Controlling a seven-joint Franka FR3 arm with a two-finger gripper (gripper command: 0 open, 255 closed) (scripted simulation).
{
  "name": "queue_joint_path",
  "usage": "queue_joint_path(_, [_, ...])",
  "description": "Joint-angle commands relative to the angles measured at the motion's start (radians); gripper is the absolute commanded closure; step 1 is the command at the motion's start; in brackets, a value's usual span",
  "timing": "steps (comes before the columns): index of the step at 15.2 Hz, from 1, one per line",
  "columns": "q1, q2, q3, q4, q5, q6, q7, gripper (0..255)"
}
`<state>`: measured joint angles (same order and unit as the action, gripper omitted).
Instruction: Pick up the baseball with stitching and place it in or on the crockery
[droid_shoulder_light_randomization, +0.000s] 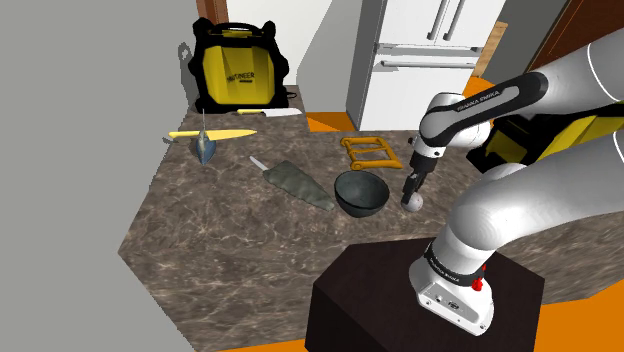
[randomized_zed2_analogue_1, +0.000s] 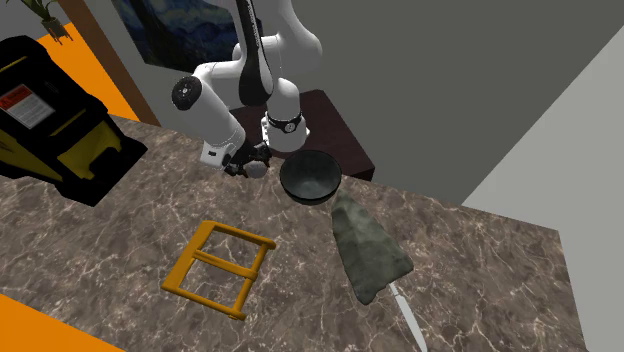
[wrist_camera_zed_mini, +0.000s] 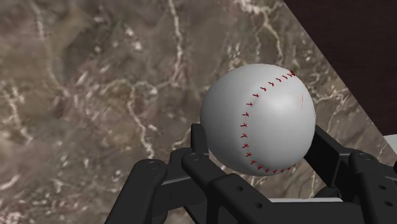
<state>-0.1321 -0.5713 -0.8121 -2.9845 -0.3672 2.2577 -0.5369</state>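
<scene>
The black fingers (wrist_camera_zed_mini: 327, 153) are clasping the baseball (wrist_camera_zed_mini: 257, 119), one pressing on each side of it, so the white ball with its red stitching is sitting between them with most of its round body standing out past the tips. In the shoulder view the arm is reaching down close to the bench (droid_shoulder_light_randomization: 220, 240) edge that runs along the stand (droid_shoulder_light_randomization: 370, 300), and the baseball (droid_shoulder_light_randomization: 413, 203) is hanging at the fingers' lower end, low over the marbled surface; whether it is touching the bench is unclear. The dark bowl (droid_shoulder_light_randomization: 360, 192) is standing just beside the ball near that same edge, apart from it, with an orange frame (droid_shoulder_light_randomization: 369, 153) lying farther in.
</scene>
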Motion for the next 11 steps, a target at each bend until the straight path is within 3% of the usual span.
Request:
queue_joint_path(1, [0.0, 0.0, 0.0, -0.001, 0.0, 0.0, 0.0, 255])
queue_joint_path(3, [0.0, 0.0, 0.0, -0.001, 0.0, 0.0, 0.0, 255])
queue_joint_path(11, [-0.045, -0.146, 0.083, 0.036, 0.013, -0.182, 0.033, 255])
